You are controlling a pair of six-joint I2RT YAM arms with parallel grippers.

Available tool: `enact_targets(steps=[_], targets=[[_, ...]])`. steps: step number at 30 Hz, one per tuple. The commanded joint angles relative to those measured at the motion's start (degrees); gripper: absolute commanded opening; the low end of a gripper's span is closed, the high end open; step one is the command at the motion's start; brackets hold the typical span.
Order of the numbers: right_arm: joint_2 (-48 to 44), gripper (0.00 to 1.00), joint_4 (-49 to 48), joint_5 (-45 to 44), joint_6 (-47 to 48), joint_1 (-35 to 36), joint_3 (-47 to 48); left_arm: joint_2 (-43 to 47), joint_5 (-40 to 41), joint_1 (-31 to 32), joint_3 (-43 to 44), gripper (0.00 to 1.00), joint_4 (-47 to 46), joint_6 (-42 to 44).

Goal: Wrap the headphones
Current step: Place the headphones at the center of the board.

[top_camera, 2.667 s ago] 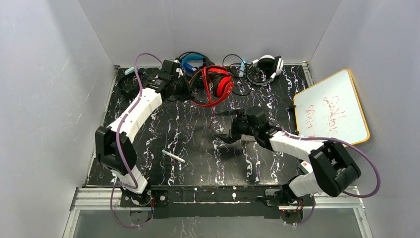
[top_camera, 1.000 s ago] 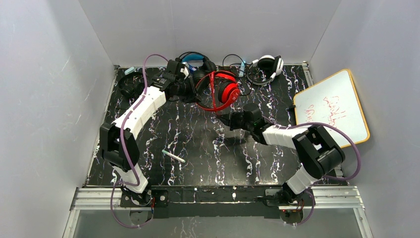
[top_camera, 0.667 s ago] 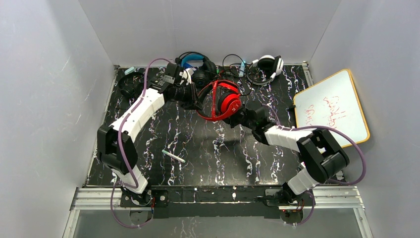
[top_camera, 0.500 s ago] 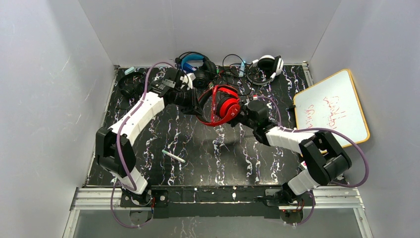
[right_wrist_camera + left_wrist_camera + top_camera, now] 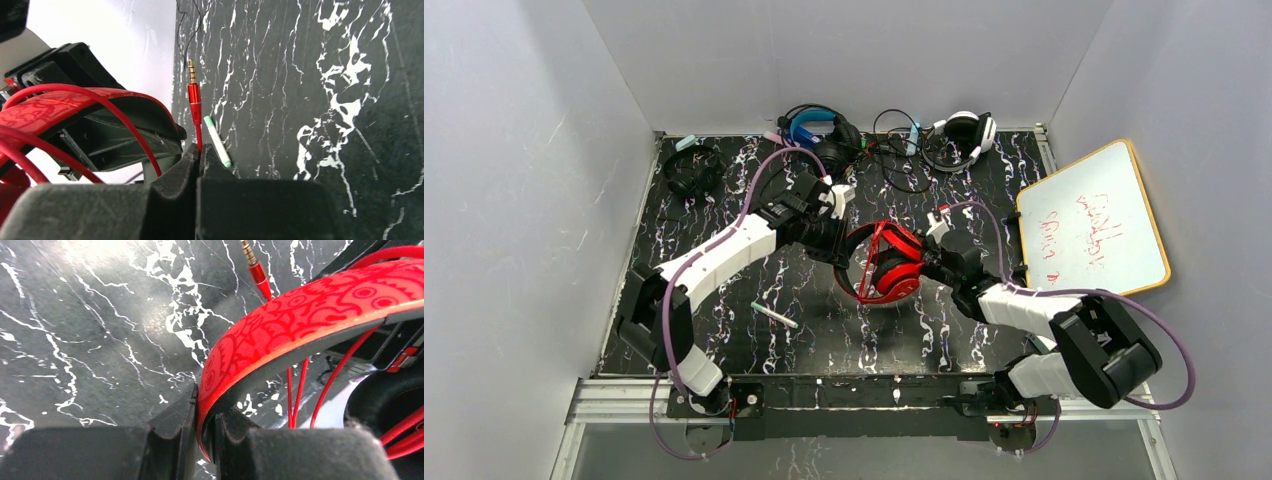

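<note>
The glossy red headphones (image 5: 890, 266) hang over the middle of the table between both arms. My left gripper (image 5: 842, 248) is shut on their patterned red headband (image 5: 300, 310), with the band edge pinched between the jaws at the left gripper (image 5: 204, 412). My right gripper (image 5: 930, 270) is shut on the thin red cable just behind its plug (image 5: 194, 95), as the right gripper (image 5: 199, 150) shows. Loops of red cable (image 5: 295, 390) run across the headband and ear cups. The plug (image 5: 257, 272) points up past the band.
At the back stand a black pair with a blue headband (image 5: 814, 125), a white pair (image 5: 964, 130) and an all-black pair (image 5: 689, 170) with tangled cables. A whiteboard (image 5: 1094, 215) leans at the right. A white pen (image 5: 774, 315) lies on the marbled table (image 5: 724, 340).
The left arm has carried the red headphones from the back of the table toward its middle, and the right gripper has come in close beside the ear cups.
</note>
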State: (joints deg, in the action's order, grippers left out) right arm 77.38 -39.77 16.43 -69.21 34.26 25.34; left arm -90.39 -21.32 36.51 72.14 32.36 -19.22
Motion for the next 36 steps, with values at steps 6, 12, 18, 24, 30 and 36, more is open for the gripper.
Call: enact_targets(steps=[6,12,18,24,30,36], targets=[[-0.1,0.01,-5.8,-7.8,17.2,-1.0,-4.9,2.3,14.3,4.7,-5.5,0.00,1.9,9.1],[5.9,0.01,-22.2,-6.4,17.9,-0.5,-10.8,-0.7,23.3,7.8,-7.8,0.00,-0.8,13.7],[7.9,0.01,-22.8,-8.1,20.7,1.9,-11.7,-5.0,27.5,11.6,-8.2,0.00,-1.8,20.8],[8.9,0.01,-26.0,-4.5,24.6,2.0,-12.3,-5.9,25.0,12.3,-9.8,0.00,-4.6,26.4],[11.8,0.01,-21.2,0.7,28.2,1.9,-8.1,-3.6,27.6,12.6,-12.0,0.00,-6.8,31.4],[16.2,0.06,-21.3,-1.5,26.0,1.9,-6.6,-7.2,33.8,13.1,-8.8,0.00,-2.4,32.8]])
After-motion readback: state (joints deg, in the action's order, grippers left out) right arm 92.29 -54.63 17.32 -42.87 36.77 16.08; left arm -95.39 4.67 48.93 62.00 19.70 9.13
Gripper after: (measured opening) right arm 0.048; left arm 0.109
